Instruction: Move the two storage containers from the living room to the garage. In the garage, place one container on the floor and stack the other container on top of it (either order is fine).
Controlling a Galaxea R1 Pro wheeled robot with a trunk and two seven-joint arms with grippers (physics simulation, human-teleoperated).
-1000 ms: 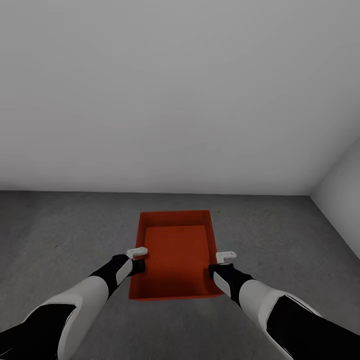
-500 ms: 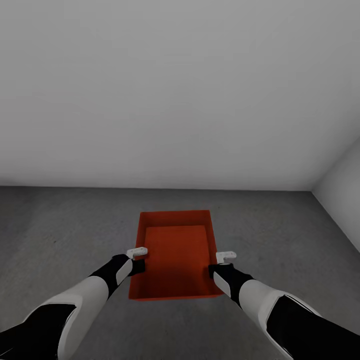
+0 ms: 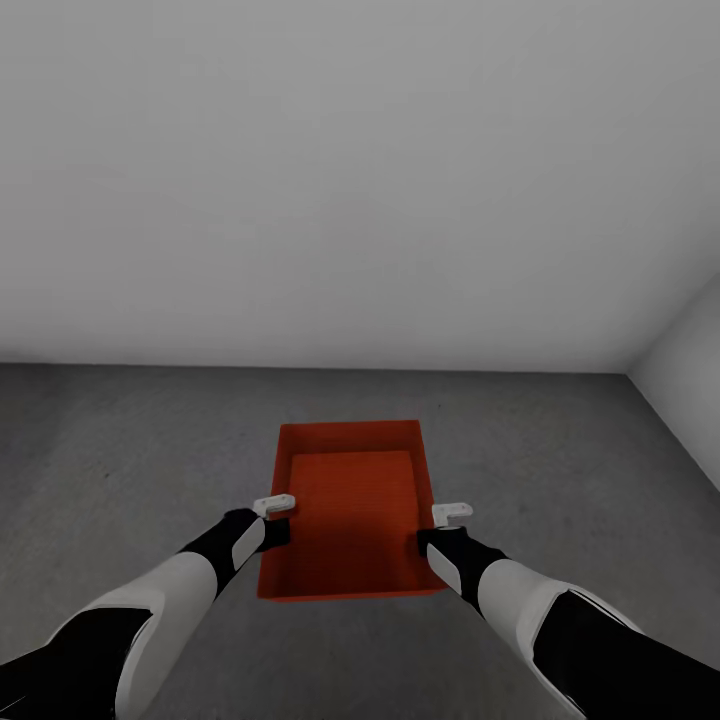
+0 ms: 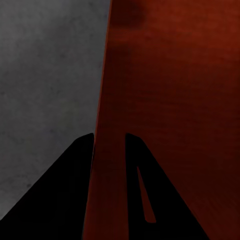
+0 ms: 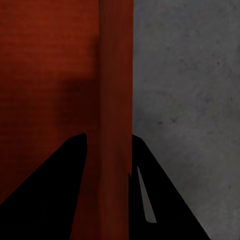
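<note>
Clamped between both claws: left gripper point(image 3: 272, 505) pinching the left wall, right gripper point(image 3: 450, 515) pinching the right wall, one finger inside and one outside each rim. One storage container point(image 3: 350, 510), orange-red, open side up, long axis running away from the robot. Beneath and beyond, dark grey floor point(image 3: 130, 450), then two white walls point(image 3: 350, 180).

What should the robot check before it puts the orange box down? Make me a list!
1. Left gripper pinches the storage container wall: ok.
2. Right gripper pinches the opposite wall: ok.
3. Container looks level in the head view: ok.
4. Grey concrete floor lies under it, so this looks like the garage: ok.
5. Container has reached the floor: cannot tell.
6. Where the second container is: cannot tell.
</note>
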